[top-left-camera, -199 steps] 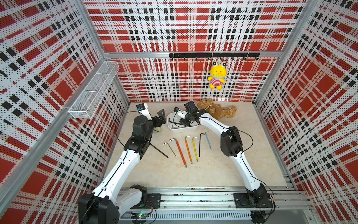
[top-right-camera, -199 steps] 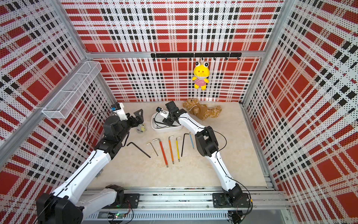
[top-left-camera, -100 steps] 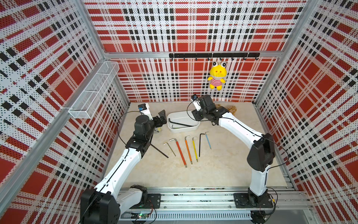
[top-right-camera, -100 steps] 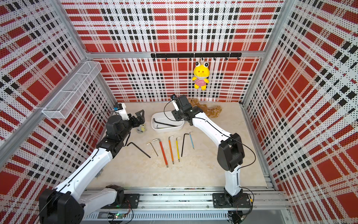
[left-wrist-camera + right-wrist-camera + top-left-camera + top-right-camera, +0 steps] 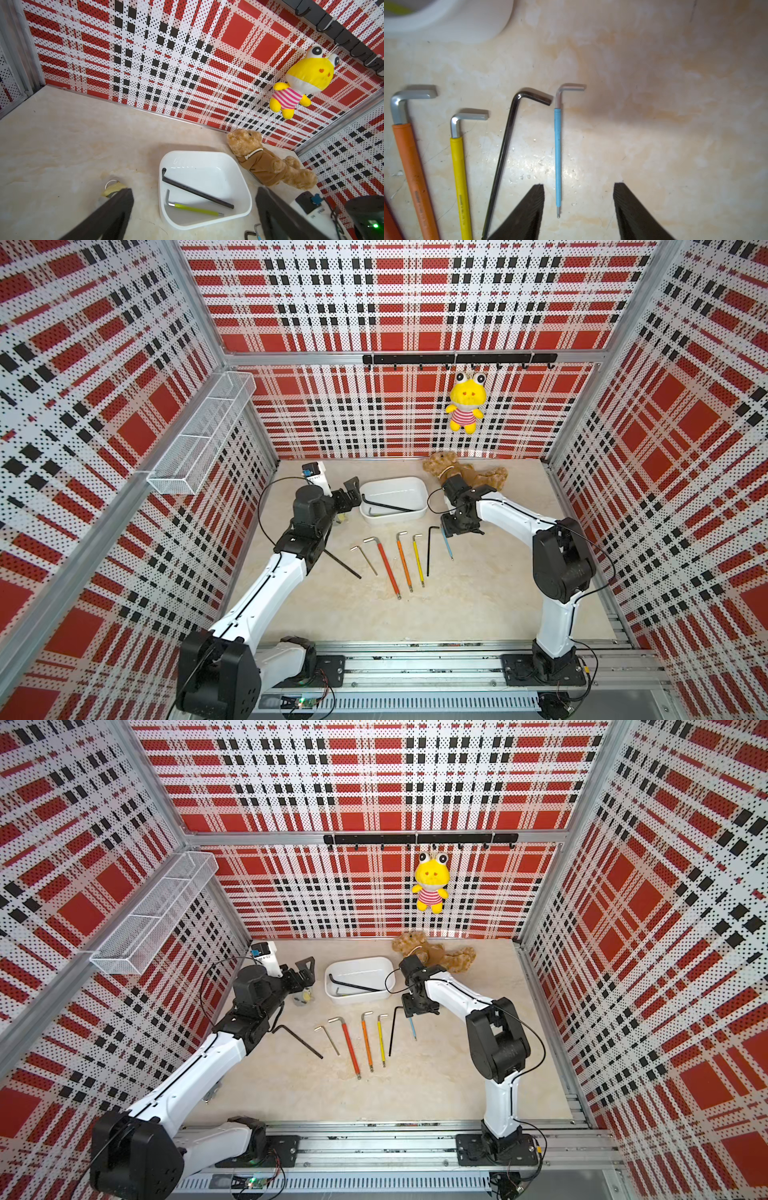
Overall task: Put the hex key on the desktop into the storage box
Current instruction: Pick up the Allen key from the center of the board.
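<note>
Desktop (image 5: 478, 605) carries the storage box (image 5: 395, 517). Beside the box, the left gripper (image 5: 352, 491): jaws wide apart, empty. In front of the box, the right gripper (image 5: 579, 185): jaws apart, the blue hex key (image 5: 557, 153) tip between them, nothing held. Inside the box lie a black hex key (image 5: 197, 192) and a green hex key (image 5: 195, 209).

Only tiny print on the orange hex key (image 5: 414, 176) and yellow hex key (image 5: 459, 176), too blurred to read

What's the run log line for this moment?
right gripper: open above blue key on desktop | left gripper: open, empty | box: black key, green key inside
</note>
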`<state>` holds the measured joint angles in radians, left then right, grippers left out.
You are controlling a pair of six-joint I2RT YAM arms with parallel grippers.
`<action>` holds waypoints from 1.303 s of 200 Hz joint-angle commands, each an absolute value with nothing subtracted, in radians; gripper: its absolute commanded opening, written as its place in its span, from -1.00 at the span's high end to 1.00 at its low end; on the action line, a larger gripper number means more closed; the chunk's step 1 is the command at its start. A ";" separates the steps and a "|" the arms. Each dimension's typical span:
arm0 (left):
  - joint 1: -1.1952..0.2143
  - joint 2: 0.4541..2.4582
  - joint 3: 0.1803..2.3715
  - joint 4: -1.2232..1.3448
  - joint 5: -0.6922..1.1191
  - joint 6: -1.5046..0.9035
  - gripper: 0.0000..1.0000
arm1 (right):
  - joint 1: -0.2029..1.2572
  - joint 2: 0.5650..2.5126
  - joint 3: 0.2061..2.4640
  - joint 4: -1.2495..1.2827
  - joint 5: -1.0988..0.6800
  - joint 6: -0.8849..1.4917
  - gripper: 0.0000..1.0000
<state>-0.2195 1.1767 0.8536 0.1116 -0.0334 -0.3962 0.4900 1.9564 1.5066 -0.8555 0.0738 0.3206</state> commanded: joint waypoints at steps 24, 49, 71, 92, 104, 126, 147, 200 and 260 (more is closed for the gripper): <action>-0.216 1.156 0.857 0.141 -0.032 -0.397 -0.98 | 0.497 2.038 1.559 -0.879 0.025 0.366 -0.18; -0.216 1.159 0.856 0.141 -0.030 -0.399 -0.99 | 0.497 2.063 1.581 -0.875 0.025 0.373 -0.13; -0.216 1.161 0.856 0.141 -0.029 -0.400 -0.98 | 0.499 2.078 1.592 -0.879 0.026 0.377 -0.08; -0.216 1.161 0.855 0.141 -0.032 -0.400 -0.98 | 0.503 2.090 1.592 -0.877 0.029 0.382 -0.02; -0.216 1.159 0.853 0.141 -0.031 -0.399 -0.99 | 0.505 2.098 1.592 -0.877 0.031 0.385 0.00; -0.216 1.157 0.850 0.141 -0.034 -0.399 -0.98 | 0.509 2.107 1.592 -0.874 0.036 0.392 0.04; -0.217 1.157 0.848 0.141 -0.028 -0.403 -0.99 | 0.514 2.115 1.594 -0.870 0.037 0.399 0.08; -0.216 1.146 0.840 0.141 -0.034 -0.406 -0.98 | 0.528 2.133 1.588 -0.869 0.046 0.409 0.14; -0.215 1.146 0.841 0.141 -0.031 -0.406 -0.98 | 0.542 2.133 1.534 -0.869 0.034 0.422 0.72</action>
<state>-0.2195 1.1675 0.8505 0.1196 -0.0338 -0.4038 0.5262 2.1178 1.5715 -0.8639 0.0338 0.4095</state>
